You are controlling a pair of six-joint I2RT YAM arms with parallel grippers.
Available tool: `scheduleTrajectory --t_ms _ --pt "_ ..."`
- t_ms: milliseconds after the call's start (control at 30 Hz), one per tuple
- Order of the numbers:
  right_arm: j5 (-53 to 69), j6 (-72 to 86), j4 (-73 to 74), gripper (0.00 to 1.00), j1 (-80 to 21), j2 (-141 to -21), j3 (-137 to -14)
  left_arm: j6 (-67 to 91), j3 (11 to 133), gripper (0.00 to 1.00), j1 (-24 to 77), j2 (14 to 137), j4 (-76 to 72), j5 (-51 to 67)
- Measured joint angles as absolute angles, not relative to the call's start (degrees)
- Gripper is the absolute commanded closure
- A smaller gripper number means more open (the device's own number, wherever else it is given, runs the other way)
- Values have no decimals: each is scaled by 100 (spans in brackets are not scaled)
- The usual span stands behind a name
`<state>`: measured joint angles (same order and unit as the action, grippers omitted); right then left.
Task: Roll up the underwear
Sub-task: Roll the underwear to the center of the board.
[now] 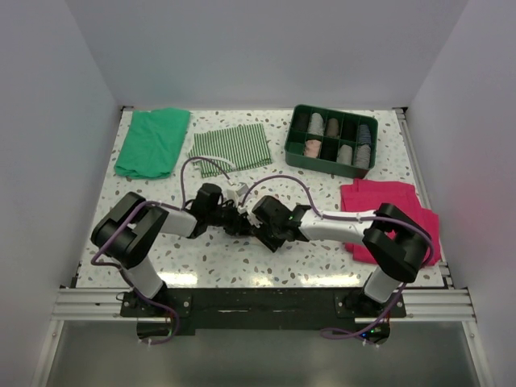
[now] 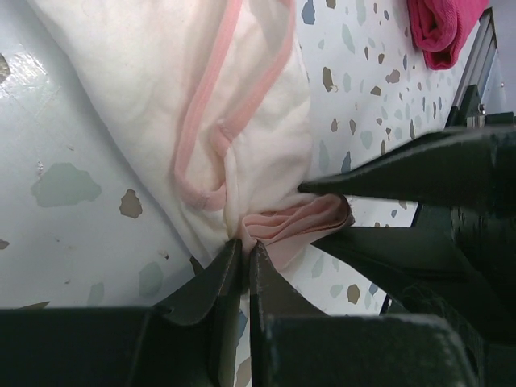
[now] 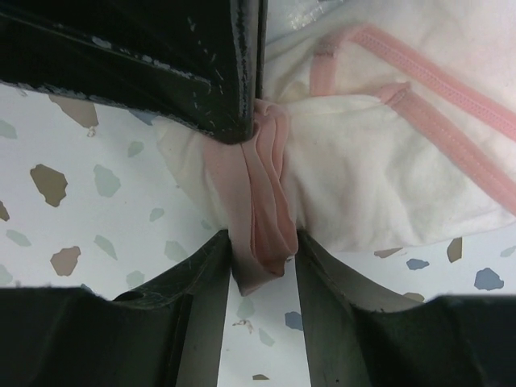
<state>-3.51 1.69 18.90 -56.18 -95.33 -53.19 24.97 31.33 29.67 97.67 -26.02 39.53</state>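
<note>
The underwear [image 2: 242, 105] is pale pink-white fabric with darker pink edging and lies bunched on the speckled table. My left gripper [image 2: 244, 248] is shut on a pinch of its fabric beside the folded pink band [image 2: 298, 226]. My right gripper [image 3: 262, 246] is closing on that same bunched band [image 3: 262, 201], with the fabric [image 3: 387, 185] spreading to the right. The two grippers meet tip to tip: the right fingers [image 2: 403, 173] show in the left wrist view and the left fingers [image 3: 242, 81] in the right wrist view. In the top view both grippers [image 1: 230, 216] [image 1: 258, 219] cover most of the garment.
A green cloth [image 1: 153, 141] and a green-and-white striped cloth [image 1: 231, 147] lie at the back left. A green divided bin [image 1: 294, 149] holding several rolls stands at the back right. A magenta cloth [image 1: 387, 201] lies on the right, under the right arm.
</note>
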Motion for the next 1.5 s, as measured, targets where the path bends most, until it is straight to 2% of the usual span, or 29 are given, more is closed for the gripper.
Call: scheduleTrajectory --t_ms 100,200,467,633,667,900,1233,1500 --pt "-329 231 1850 87 -5631 -9609 -5384 2497 3153 96 2921 9782 -2602 3975" --pt "-274 414 1778 93 -5629 -9627 -5404 2497 3153 96 2875 9780 -2602 3968" --pt "178 1223 1406 94 -5631 -9533 -5299 2502 3148 96 2834 9487 -2202 3605" --pt "508 1970 829 71 -5627 -9513 -5098 2491 3105 96 2808 9229 -1850 3339" --pt "552 2119 729 62 -5627 -9513 -5026 2491 3105 96 2808 9223 -1828 3308" --pt "683 2672 473 47 -5636 -9343 -4751 2486 3098 96 2766 9240 -1865 3260" --pt "113 2231 1157 48 -5686 -8106 -4849 2484 3098 95 2738 9321 -1992 3365" --pt "-303 1608 1546 54 -6029 -8604 -5533 2486 3098 95 2740 9332 -2012 3400"
